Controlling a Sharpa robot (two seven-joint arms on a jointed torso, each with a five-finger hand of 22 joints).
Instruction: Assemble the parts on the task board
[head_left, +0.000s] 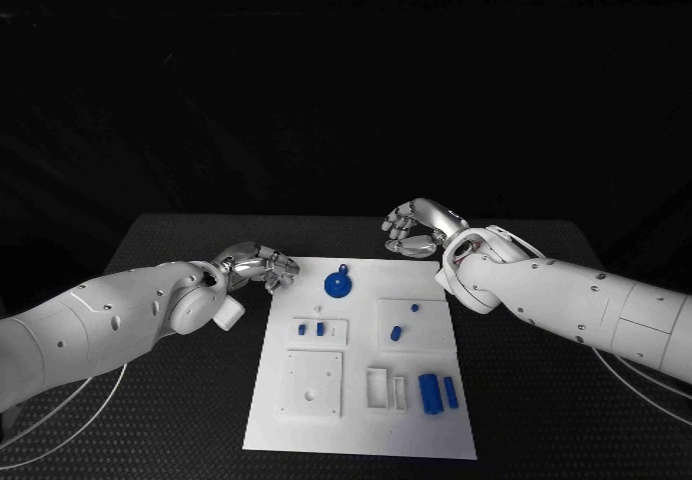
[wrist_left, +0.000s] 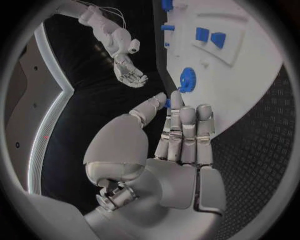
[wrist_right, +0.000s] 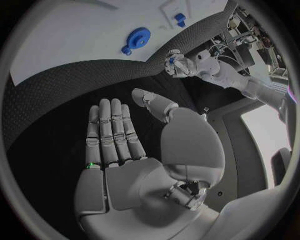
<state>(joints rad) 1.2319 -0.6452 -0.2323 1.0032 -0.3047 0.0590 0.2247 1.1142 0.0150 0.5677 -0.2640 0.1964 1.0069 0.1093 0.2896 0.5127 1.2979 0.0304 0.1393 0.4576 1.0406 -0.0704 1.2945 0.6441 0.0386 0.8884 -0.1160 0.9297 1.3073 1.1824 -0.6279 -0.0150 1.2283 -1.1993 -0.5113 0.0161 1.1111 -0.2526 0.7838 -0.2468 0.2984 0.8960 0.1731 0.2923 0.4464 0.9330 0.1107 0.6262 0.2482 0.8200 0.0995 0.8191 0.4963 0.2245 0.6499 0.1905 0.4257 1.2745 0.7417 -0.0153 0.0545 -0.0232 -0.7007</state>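
The white task board (head_left: 361, 420) lies flat in the middle of the black desk (head_left: 173, 430), with both arms reaching in from the sides near its far end. The left hand (head_left: 257, 265) sits just off the board's far left corner. From the left wrist view its fingers (wrist_left: 186, 131) are drawn together and the thumb meets them on a small blue part (wrist_left: 167, 103); only a sliver of blue shows there, so I take it for a pinch but would not swear to how firmly it is held. The right hand (head_left: 418, 228) hovers beyond the board's far right corner, over bare desk, palm flat, fingers (wrist_right: 112, 132) straight and side by side with the thumb set apart, holding nothing.

On the board, a round blue gear (head_left: 338, 285) lies near the far edge, close to the left hand. Nearer, two small blue pegs (head_left: 310, 328) stand in a raised white block, and another block to their right carries two more blue pieces (head_left: 398, 327). At the near end a pair of blue bars (head_left: 438, 392) lies beside white slotted frames (head_left: 387, 388).
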